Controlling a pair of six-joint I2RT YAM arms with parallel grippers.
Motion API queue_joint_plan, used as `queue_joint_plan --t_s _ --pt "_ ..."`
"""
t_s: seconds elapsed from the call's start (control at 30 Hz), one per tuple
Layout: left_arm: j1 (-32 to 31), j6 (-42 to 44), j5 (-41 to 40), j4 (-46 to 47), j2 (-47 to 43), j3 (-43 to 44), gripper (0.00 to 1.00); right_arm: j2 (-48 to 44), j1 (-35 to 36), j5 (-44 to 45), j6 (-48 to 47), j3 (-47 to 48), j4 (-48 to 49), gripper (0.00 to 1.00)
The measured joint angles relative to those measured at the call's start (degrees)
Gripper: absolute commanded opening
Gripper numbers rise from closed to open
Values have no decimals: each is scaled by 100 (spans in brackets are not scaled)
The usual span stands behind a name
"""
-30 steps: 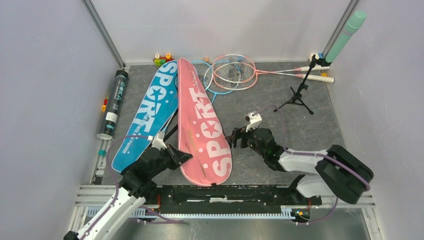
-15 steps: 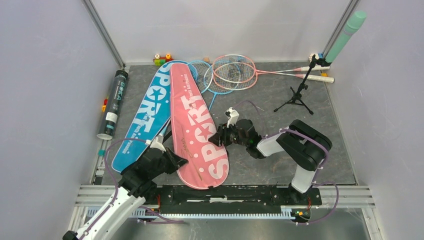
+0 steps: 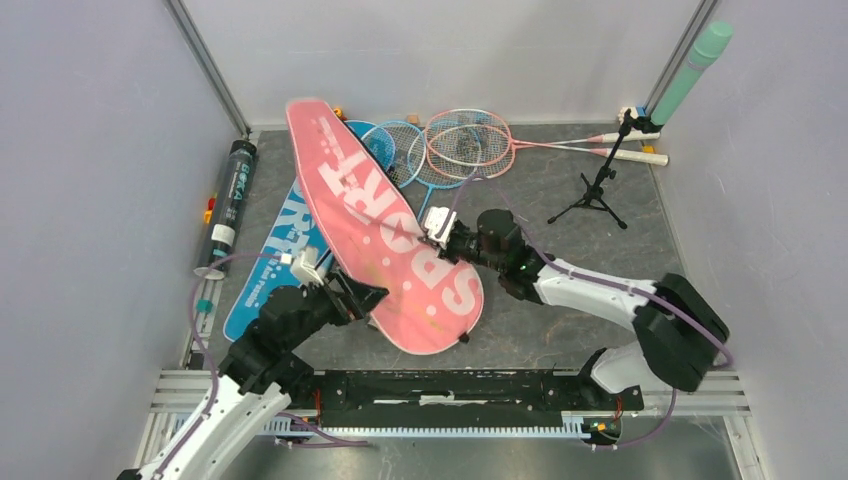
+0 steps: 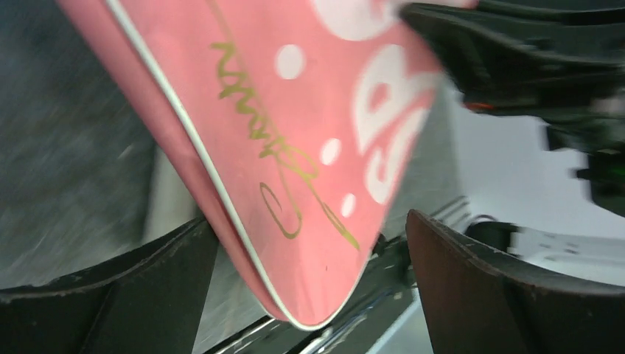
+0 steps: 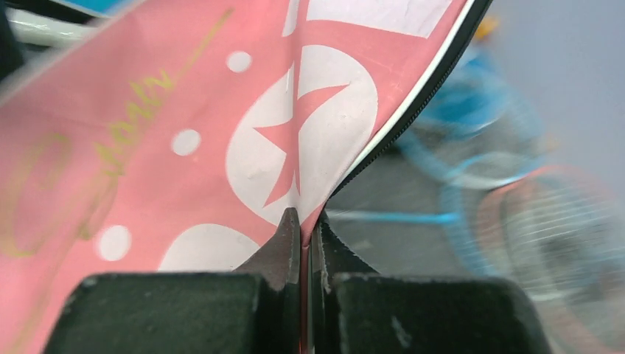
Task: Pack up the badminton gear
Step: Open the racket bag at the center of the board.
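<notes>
Over the middle of the table, the pink bag hung tilted above the blue bag. Readying it for the rackets seemed the step in hand, and next probably called for opening its zip edge. The right claw was clenched on that edge. The left claw stood wide, the bag's rounded end between its fingers, ungripped.

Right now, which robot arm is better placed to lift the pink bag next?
The right one, probably. The right gripper is shut on the edge of the pink bag, pinching the fabric. The left gripper is open, with its fingers on either side of the bag's tip, not gripping it.
</notes>
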Motion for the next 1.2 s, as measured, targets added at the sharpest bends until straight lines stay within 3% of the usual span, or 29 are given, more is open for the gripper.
queue_joint_plan --t_s 0.3,0.5,0.73,0.93,1.03,1.2 --pt "0 1596 693 1650 1353 3091 100 -1250 -37 1215 -5525 455 -525 0" --pt "0 2439 1174 1893 1873 4221 100 -885 -503 1871 -7545 752 -813 0" --pt "0 3587 1235 1480 2579 4795 100 -1370 -820 892 -8741 330 -1156 0" --pt "0 4625 1727 992 3672 4489 100 -1690 -769 282 -9125 -103 -1182 0" --pt "0 5066 1591 595 4138 4179 100 -1858 -785 184 -9254 -334 -1252 0" --pt "0 5386 946 267 4063 3993 100 -2114 -831 105 -9374 -588 -1338 0"
